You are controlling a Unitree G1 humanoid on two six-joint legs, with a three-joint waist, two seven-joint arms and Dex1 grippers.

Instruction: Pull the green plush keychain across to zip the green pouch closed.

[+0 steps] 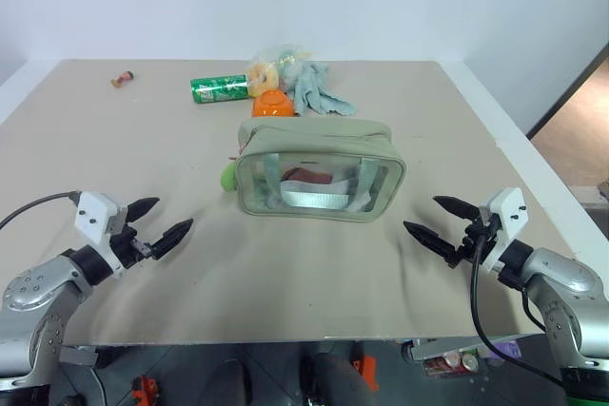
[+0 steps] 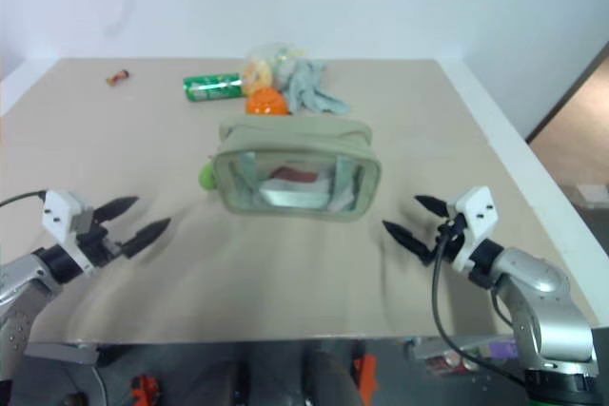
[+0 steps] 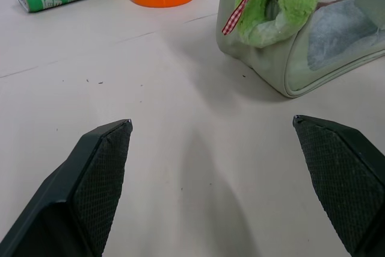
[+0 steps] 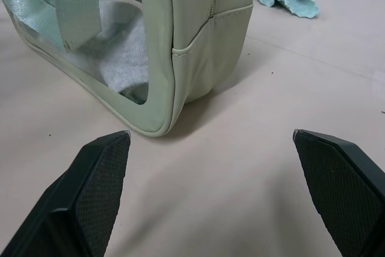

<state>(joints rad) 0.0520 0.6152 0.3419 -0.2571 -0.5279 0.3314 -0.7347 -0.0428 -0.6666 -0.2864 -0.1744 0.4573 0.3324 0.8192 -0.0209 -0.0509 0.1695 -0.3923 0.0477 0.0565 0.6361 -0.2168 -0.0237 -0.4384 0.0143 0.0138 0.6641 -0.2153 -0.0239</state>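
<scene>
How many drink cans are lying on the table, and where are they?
1. A green drink can lies on its side near the far edge of the table, beyond the green pouch, beside the orange bowl. Others may hide behind the far clutter.

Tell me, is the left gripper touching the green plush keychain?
Apart. In the left eye view, bare table lies between the open left gripper and the green plush keychain, which hangs at the green pouch's end.

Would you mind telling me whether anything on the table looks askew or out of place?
The green drink can lies on its side at the far edge, beside the orange bowl, which sits upside down. The green pouch stands upright, its green plush keychain hanging at its left end.
</scene>
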